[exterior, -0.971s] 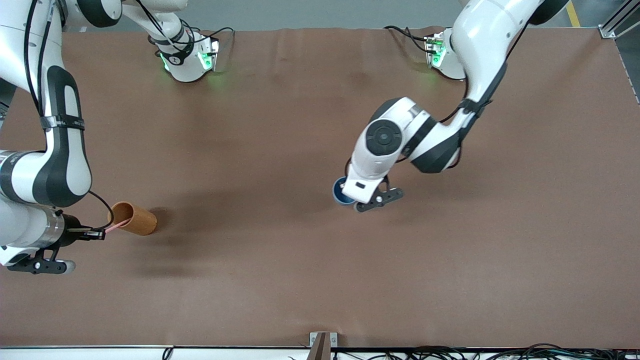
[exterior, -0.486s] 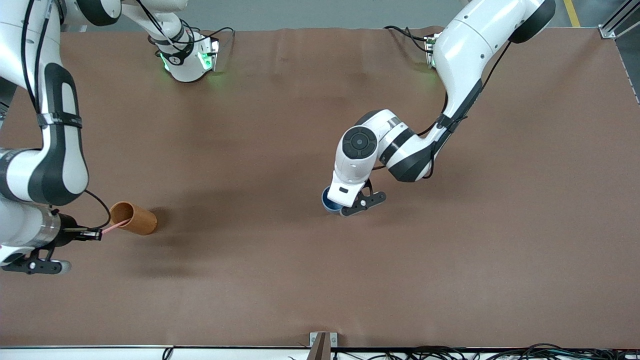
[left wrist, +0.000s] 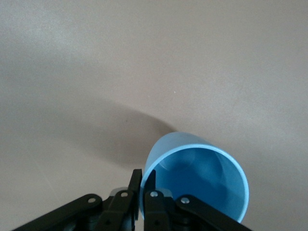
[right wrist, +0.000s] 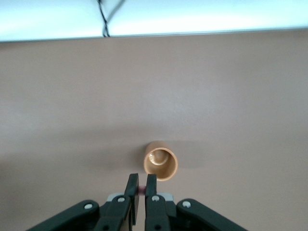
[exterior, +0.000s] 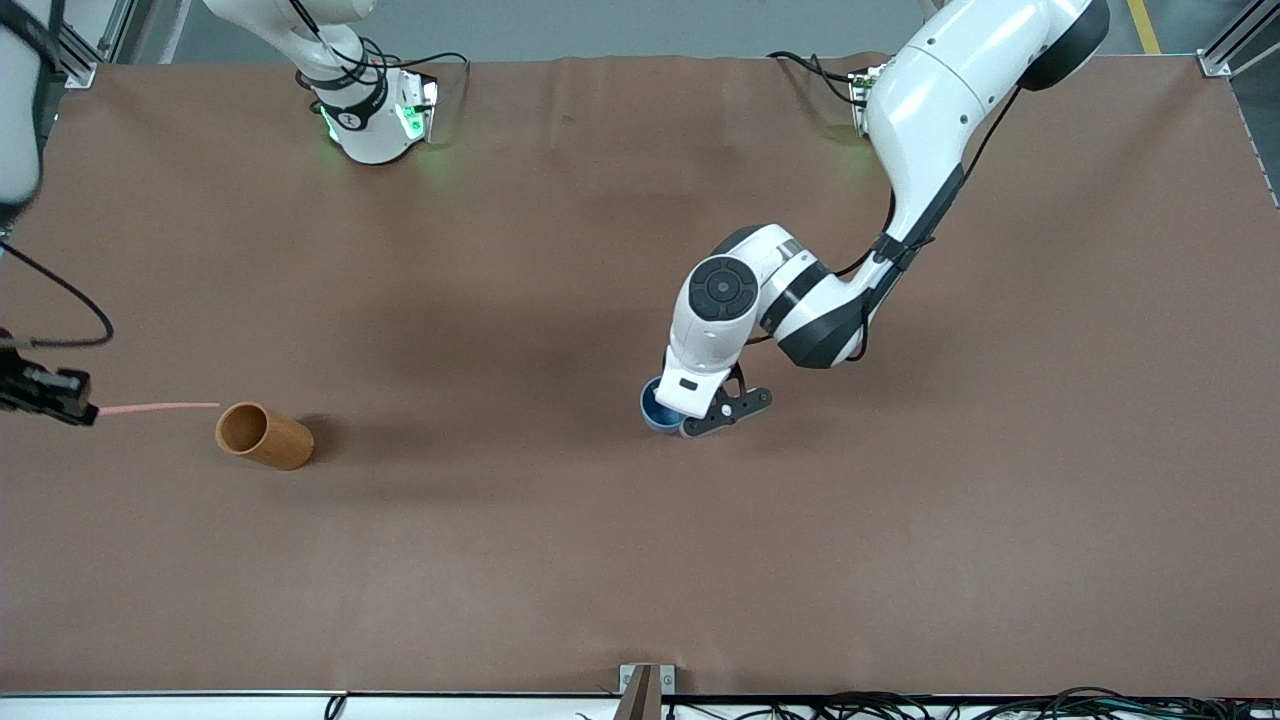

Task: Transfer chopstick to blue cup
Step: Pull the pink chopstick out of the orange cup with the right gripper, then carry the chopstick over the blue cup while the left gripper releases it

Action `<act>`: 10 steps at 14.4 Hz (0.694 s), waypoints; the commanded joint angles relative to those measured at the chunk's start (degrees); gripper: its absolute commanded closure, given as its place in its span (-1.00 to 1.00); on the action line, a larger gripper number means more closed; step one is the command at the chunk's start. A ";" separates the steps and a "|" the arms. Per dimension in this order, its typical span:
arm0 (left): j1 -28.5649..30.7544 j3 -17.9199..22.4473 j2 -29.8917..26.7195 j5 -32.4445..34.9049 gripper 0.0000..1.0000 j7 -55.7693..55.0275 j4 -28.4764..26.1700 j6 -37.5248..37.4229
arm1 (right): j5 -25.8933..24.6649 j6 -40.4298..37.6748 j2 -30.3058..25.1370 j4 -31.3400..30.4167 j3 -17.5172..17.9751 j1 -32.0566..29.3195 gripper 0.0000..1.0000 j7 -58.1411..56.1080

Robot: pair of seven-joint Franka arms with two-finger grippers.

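My right gripper [exterior: 86, 410] is shut on one end of the thin pale pink chopstick [exterior: 160, 407]. It holds the stick in the air, and the free tip ends just short of the mouth of the orange-brown wooden cup [exterior: 265, 436]. In the right wrist view the pink end [right wrist: 142, 191] shows between the shut fingers [right wrist: 132, 187], with the wooden cup [right wrist: 160, 161] past them. My left gripper [left wrist: 143, 177] is shut on the rim of the blue cup [left wrist: 197, 178]. The blue cup [exterior: 652, 410] is near the table's middle, mostly under the left hand.
The brown table cover [exterior: 500, 560] is bare around both cups. The arms' bases [exterior: 375, 120] stand along the edge farthest from the front camera. Cables and a metal bracket [exterior: 645, 680] lie at the nearest edge.
My right gripper has pulled the chopstick out of the wooden cup and moved away from it, toward the right arm's end. My left gripper has shifted the blue cup slightly toward that same end.
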 commanded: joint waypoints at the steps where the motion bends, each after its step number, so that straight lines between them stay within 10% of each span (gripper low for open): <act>1: -0.05 -0.37 1.27 1.69 0.78 -1.52 0.80 0.99 | 0.43 0.31 -4.27 -2.86 0.16 3.57 0.97 1.69; 3: 0.04 -0.37 1.36 1.69 0.22 -1.08 0.89 0.99 | 0.43 0.92 -4.80 -2.86 0.16 7.78 0.97 5.20; 5: 0.39 -0.37 0.31 1.69 -0.96 -0.47 0.80 0.39 | 0.43 3.28 -4.63 -2.60 0.25 12.52 0.97 8.80; 10: 4.69 -0.46 -12.41 -3.90 -1.00 11.28 0.80 -11.03 | -0.01 11.89 -2.09 -2.77 0.16 25.18 0.98 22.51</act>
